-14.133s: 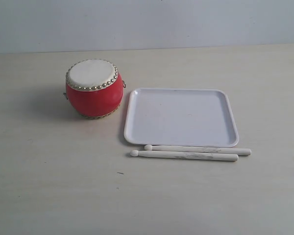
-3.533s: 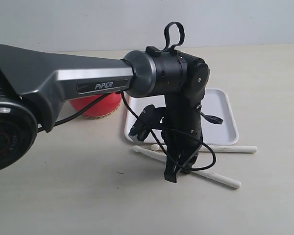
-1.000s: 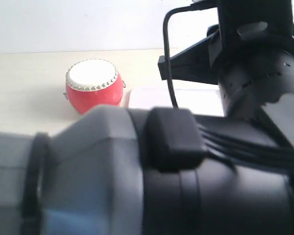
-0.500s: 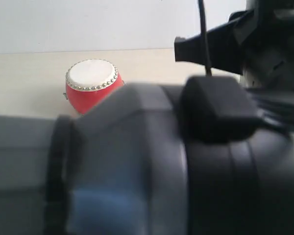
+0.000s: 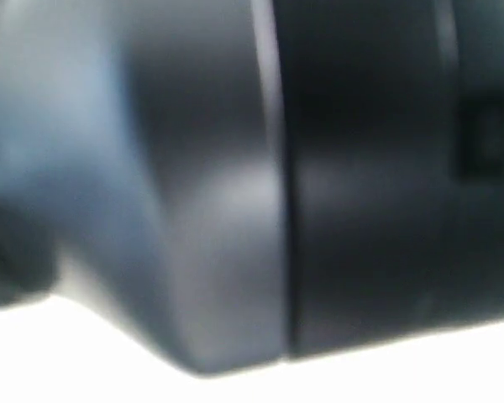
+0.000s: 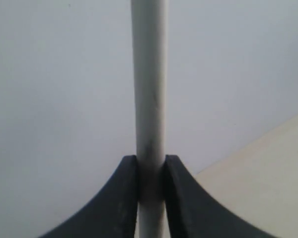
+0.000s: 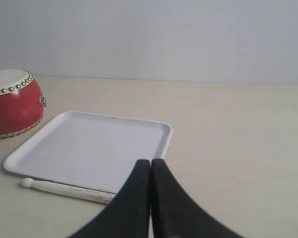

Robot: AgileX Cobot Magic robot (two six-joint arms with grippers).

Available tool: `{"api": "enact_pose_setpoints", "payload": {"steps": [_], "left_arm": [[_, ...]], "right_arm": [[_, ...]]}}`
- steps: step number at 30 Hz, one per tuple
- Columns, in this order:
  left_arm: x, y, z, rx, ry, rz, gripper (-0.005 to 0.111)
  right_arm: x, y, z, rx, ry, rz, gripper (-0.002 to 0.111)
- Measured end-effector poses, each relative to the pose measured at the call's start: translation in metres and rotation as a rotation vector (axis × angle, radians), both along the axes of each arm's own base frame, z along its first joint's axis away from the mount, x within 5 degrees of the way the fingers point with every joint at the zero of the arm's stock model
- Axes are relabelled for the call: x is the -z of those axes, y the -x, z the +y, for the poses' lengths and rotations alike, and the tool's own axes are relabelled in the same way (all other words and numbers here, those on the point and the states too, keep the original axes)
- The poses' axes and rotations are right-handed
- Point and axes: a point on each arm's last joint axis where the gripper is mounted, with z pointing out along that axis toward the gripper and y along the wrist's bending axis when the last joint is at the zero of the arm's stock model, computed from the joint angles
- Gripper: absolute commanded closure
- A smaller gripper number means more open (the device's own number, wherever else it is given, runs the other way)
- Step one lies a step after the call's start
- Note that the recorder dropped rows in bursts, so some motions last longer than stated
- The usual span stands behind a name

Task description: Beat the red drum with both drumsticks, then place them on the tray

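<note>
My left gripper (image 6: 150,166) is shut on one pale drumstick (image 6: 149,84), which stands straight out past the black fingertips toward a grey wall. My right gripper (image 7: 150,166) is shut with nothing between its fingers. It hovers short of the near edge of the white tray (image 7: 44,144). The other drumstick (image 7: 69,190) lies on the table along that edge, its rounded tip away from the gripper. The red drum (image 7: 12,106) with its cream skin and brass studs stands beyond the tray's far corner. In the exterior view a blurred arm (image 5: 235,168) fills the frame and hides everything.
The beige table (image 7: 238,148) spreads wide beside the tray on the side away from the drum. A pale wall (image 7: 164,34) rises behind the table's far edge.
The arm has swung closer across the exterior camera, which showed the drum half a second ago and now shows only blurred arm.
</note>
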Motion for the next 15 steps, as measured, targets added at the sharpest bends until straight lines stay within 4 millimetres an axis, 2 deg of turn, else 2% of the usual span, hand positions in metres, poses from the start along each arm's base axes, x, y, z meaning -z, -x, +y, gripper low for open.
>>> {"api": "enact_pose_setpoints", "payload": {"steps": [4, 10, 15], "left_arm": [[-0.011, -0.003, 0.002, -0.002, -0.006, -0.005, 0.107], [-0.028, -0.013, 0.018, -0.008, 0.065, 0.147, 0.107], [-0.034, -0.024, 0.033, 0.009, 0.013, 0.271, 0.107]], "right_arm": [[0.000, 0.000, 0.000, 0.000, 0.000, 0.000, 0.108], [0.000, 0.000, 0.000, 0.000, 0.000, -0.002, 0.108], [0.000, 0.000, 0.000, 0.000, 0.000, -0.002, 0.108]]}}
